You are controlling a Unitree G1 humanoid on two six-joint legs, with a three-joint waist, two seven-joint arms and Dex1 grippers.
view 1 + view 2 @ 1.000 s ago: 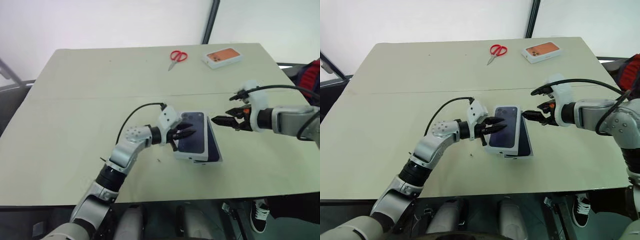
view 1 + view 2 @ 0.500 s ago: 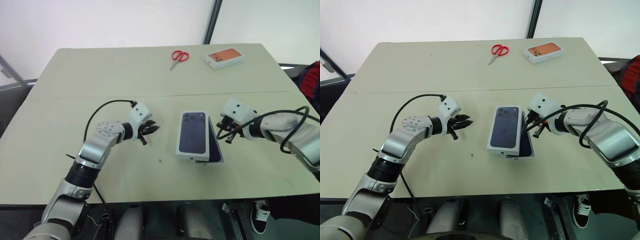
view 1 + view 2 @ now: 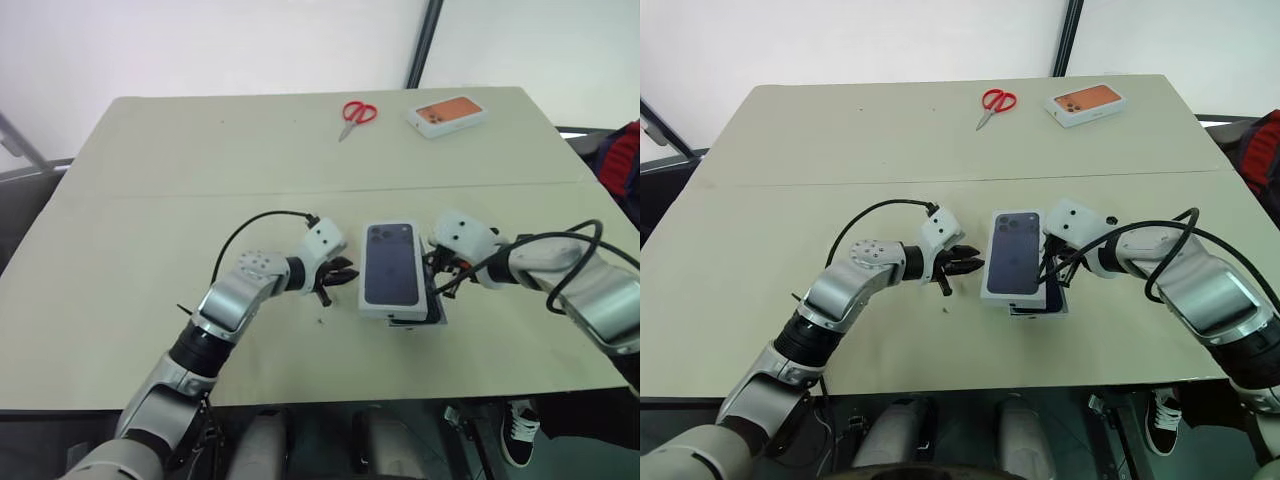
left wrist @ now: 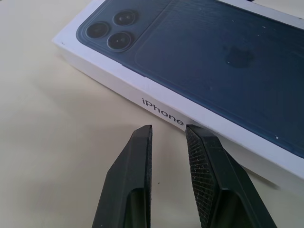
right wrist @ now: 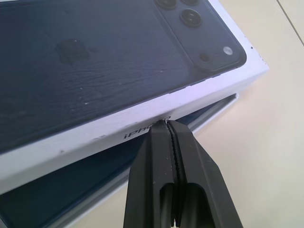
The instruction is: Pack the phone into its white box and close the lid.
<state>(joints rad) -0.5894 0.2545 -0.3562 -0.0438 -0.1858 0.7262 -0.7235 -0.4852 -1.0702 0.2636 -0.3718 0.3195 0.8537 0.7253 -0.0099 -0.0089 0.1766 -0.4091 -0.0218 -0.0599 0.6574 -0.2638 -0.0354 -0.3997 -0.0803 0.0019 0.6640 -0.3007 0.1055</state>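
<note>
1. Currently the lid (image 3: 390, 268), dark blue phone picture up, sits skewed on the white box (image 5: 95, 202), which lies on the table (image 3: 150, 200). One long side of the box juts out from under the lid on the right arm's side.
2. Inside that exposed strip a dark blue surface shows, most likely the phone (image 5: 71, 183); the rest is hidden under the lid.
3. Right gripper (image 5: 167, 124): fingers (image 5: 190, 161) closed flat against each other, gripping nothing. Their tips touch, or nearly touch, the lid's white side wall by the printed lettering, just above the exposed box edge.
4. Left gripper (image 4: 168, 129): fingers (image 4: 135, 166) slightly parted, a narrow gap between them, gripping nothing. Tips point at the lid's opposite long side wall, just short of it, no contact visible.
5. Lid thus lies between the two sets of fingers.
6. Well beyond both sets of fingers, at the far table edge: red-handled scissors (image 3: 355, 113) and an orange-topped box (image 3: 446, 113).
</note>
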